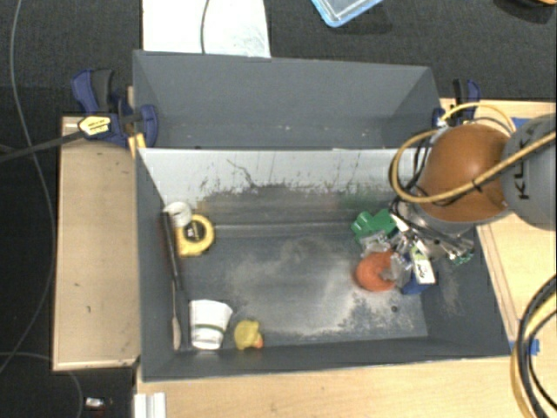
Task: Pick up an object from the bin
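My gripper [402, 259] hangs low at the right side of the bin, under the arm's orange dome. Its metal fingers reach down right beside a round orange-red thing [374, 273] on the bin floor, touching or nearly touching its right edge. A green block-like thing [372, 225] lies just behind it, up against the gripper's left side. A small blue bit [411, 287] peeks out below the fingers. Whether anything sits between the fingers is hidden by the gripper body.
Along the left wall lie a yellow tape measure [195, 235] with a white cap [177, 212] behind it and a long dark rod [172, 277]. A white cup [209, 324] and a small yellow toy [248, 335] rest at the front left.
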You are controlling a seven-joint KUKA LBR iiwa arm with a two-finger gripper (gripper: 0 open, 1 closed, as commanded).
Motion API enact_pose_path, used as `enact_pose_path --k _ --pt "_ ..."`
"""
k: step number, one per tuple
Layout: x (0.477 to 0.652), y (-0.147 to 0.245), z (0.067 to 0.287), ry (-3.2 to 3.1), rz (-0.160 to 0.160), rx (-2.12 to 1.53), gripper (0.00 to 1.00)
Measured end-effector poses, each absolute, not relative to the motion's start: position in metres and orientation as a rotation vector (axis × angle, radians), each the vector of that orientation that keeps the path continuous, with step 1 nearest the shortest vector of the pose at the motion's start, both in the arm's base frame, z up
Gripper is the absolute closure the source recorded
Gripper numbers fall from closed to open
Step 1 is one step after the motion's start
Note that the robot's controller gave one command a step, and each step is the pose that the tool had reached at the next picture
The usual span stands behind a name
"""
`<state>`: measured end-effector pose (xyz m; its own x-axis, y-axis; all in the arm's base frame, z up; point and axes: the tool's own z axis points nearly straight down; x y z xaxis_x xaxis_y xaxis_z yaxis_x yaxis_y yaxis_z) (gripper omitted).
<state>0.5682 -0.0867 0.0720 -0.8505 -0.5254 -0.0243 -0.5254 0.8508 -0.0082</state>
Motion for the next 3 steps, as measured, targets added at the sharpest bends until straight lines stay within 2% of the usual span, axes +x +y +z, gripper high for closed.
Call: enact_pose_path --k 1,2,3 --pt "0.568 -0.087 0.072 2.998 -0.002 -0.850 1.00" --pt "0.568 -0.096 0.130 3.004 0.003 -0.839 1.00" --pt "0.565 -0.099 0.207 3.009 0.007 -0.831 1.00"
